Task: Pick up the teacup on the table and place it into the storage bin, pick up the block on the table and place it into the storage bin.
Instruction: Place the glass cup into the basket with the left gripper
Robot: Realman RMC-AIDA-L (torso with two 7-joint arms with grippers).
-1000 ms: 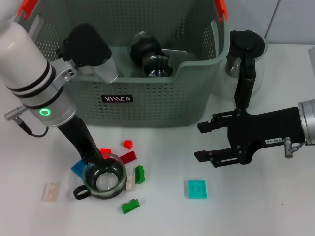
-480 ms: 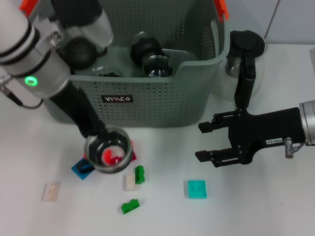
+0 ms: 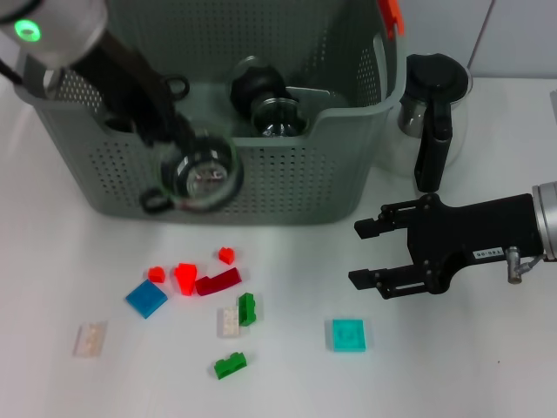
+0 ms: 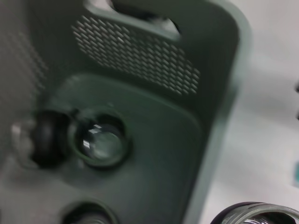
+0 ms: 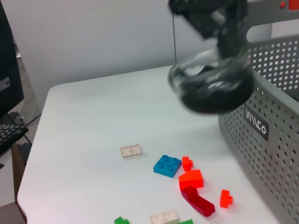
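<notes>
Your storage bin (image 3: 261, 187) is the biggest thing here, and its front wall stands right behind your left gripper (image 3: 170, 131), so the bin rim is what lies between the load and the inside. That gripper is clamped on the teacup (image 3: 198, 171), a clear glass cup with a dark rim, held in the air in front of the bin's front wall, near its top edge; the cup's loop handle hangs at its lower side. Inside the bin, beyond the cup, you have a dark-lidded glass piece (image 3: 261, 96) lying on the floor, seen in the left wrist view as well (image 4: 96, 140).

Off to the far side, beside the bin's right end, stands a glass kettle (image 3: 432, 96) with a black lid and handle. Just below it your right gripper (image 3: 365, 254) hovers over the table (image 3: 487, 348) with fingers spread and nothing between them.

Below the cup, well apart from it, the blocks lie scattered: a teal tile (image 3: 347, 334) nearest the right gripper, a blue block (image 3: 145, 297), a dark red piece (image 3: 218, 281), red blocks (image 3: 184, 277), two green blocks (image 3: 247, 308), and two clear blocks (image 3: 90, 338).
</notes>
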